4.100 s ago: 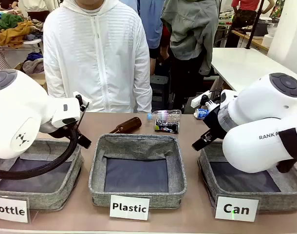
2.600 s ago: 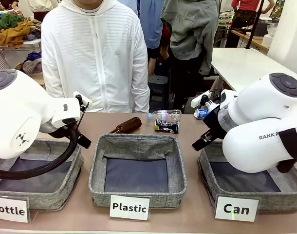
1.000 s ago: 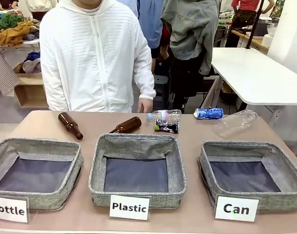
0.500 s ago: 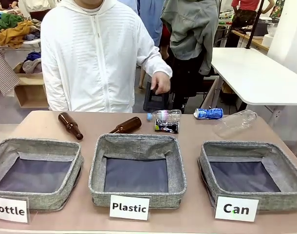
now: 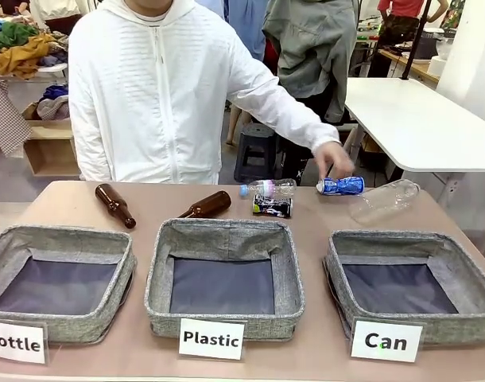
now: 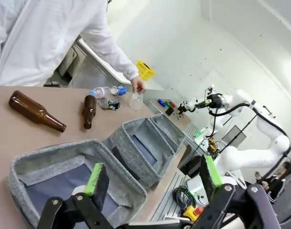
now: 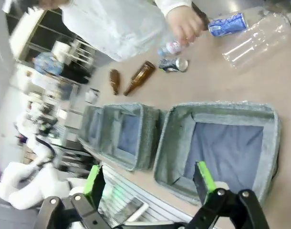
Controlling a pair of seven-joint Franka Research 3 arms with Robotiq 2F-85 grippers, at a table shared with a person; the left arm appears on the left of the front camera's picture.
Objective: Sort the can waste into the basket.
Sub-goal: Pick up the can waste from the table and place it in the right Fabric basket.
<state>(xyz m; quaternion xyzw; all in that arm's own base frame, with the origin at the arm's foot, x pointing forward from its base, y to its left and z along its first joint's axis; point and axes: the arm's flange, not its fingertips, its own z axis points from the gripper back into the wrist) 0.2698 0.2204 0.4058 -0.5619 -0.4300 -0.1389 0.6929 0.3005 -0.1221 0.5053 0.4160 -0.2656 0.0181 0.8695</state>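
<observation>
Beyond the three grey fabric baskets, along the table's far edge, lies the mixed waste. The blue can [image 5: 342, 185] lies on its side, long axis across the table, just behind the far left corner of the Can basket [image 5: 335, 274]. The person's hand [image 5: 334, 157] reaches down at the can's left end; whether it grips is too blurred to tell. The black can [image 5: 272, 207] lies behind the Plastic basket [image 5: 159, 278], just in front of a small clear bottle [image 5: 266, 189]. A large clear bottle [image 5: 384, 199] lies right of the blue can, and a brown glass bottle [image 5: 207, 204] lies left of the black one. The left gripper [image 6: 152, 174] and the right gripper [image 7: 148, 177] both hang spread and empty on the robot's side. The right gripper overlooks the Can basket, so it seems the nearer arm, though the person's hand is nearest and the basket stands between.
</observation>
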